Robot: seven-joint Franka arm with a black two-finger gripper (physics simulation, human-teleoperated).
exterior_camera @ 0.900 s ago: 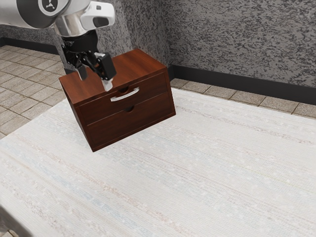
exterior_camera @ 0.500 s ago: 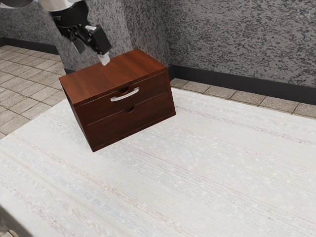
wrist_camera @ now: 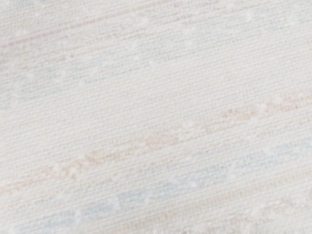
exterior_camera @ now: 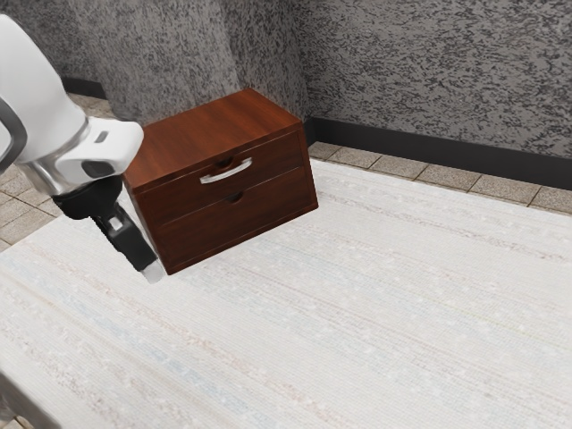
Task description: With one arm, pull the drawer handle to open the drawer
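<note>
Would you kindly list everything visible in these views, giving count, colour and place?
cabinet: one, reddish-brown wood, on the table toward the exterior view's upper left.
drawer fronts: two, same wood, stacked, both looking flush.
handle: one, silver, on the upper front.
table: one, whitish woven texture, across the foreground.
wall: grey speckled, behind, with a black baseboard.
floor: beige tiles, around the table.
arm: one, white, at the exterior view's left.
tool: one, black, low beside the cabinet's lower left corner.

Pale streaked table [exterior_camera: 375, 313] in fgnd, tiled floor [exterior_camera: 500, 183] & speckled grey wall [exterior_camera: 429, 63] behind.
</note>
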